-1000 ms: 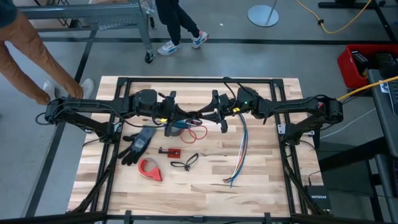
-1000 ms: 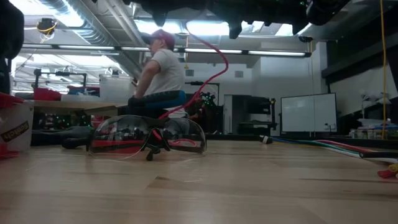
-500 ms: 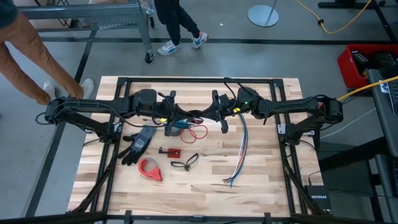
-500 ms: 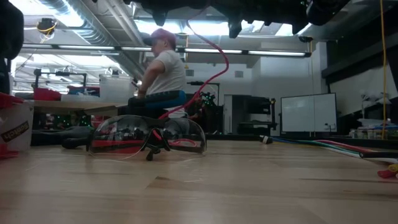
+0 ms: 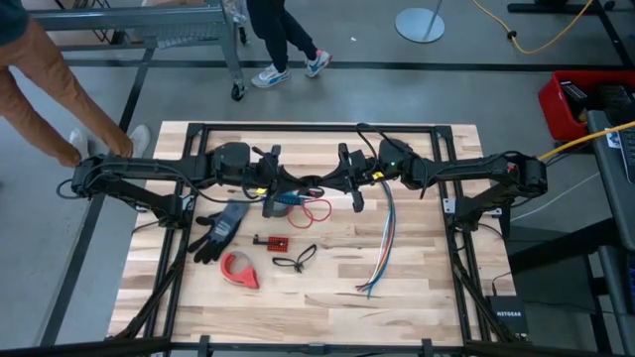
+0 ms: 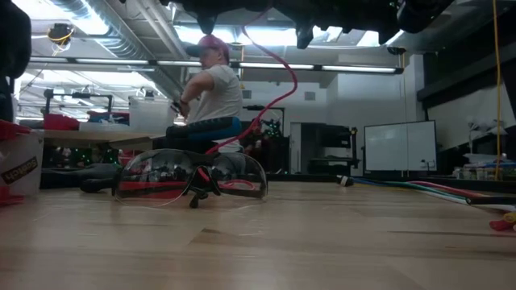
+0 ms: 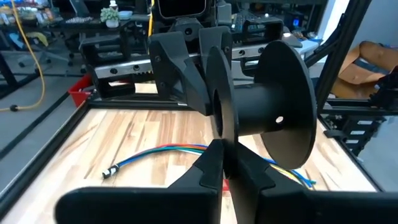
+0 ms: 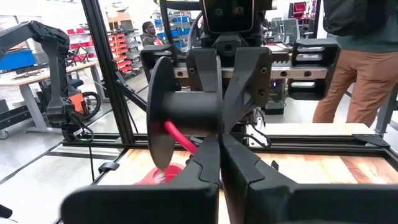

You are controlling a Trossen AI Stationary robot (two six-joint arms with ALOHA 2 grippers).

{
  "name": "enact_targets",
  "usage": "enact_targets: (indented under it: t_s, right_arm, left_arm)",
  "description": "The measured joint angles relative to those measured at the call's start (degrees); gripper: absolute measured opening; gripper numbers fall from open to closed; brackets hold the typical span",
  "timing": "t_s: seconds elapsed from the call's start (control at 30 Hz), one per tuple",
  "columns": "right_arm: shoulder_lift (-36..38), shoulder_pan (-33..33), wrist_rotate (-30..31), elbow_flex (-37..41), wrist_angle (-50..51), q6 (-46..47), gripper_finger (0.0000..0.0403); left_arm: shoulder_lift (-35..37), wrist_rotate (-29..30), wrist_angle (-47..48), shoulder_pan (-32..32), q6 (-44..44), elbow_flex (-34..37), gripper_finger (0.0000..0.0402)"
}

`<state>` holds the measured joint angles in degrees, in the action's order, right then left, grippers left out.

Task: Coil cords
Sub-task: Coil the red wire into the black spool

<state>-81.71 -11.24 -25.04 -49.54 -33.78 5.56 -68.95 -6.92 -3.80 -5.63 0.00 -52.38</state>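
Our left gripper (image 5: 281, 184) and right gripper (image 5: 335, 182) meet above the desk (image 5: 417, 288), jaws closed on a black spool (image 8: 186, 112); the red cord (image 5: 314, 209) trails below it.

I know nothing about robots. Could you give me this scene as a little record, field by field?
left gripper: shut on the black spool, above the table's middle
right gripper: shut on the same spool, facing the left
red cord: leads from the spool down to a loose loop on the table
also on table: glove, wire bundle, tape roll
people: legs beyond the far edge
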Motion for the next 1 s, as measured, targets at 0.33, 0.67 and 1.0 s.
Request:
enact_targets:
  t_s: [0.33, 0.67, 1.0]
  right_arm:
    - [0.8, 0.0, 2.9, 0.0, 0.0, -2.4, 0.0002]
    - [3.7, -0.9, 24.3, -0.1, -1.0, -6.0, 0.0001]
    - [3.7, -0.8, 35.8, -0.1, -0.9, -6.0, 0.0001]
  left_arm:
    - [2.7, 4.6, 9.0, -0.2, -3.1, 0.0, 0.0068]
    - [3.5, 4.8, 10.6, -0.3, -5.9, 0.0, 0.0080]
    - [2.7, 15.1, 9.3, -0.3, -4.4, 0.0, 0.0059]
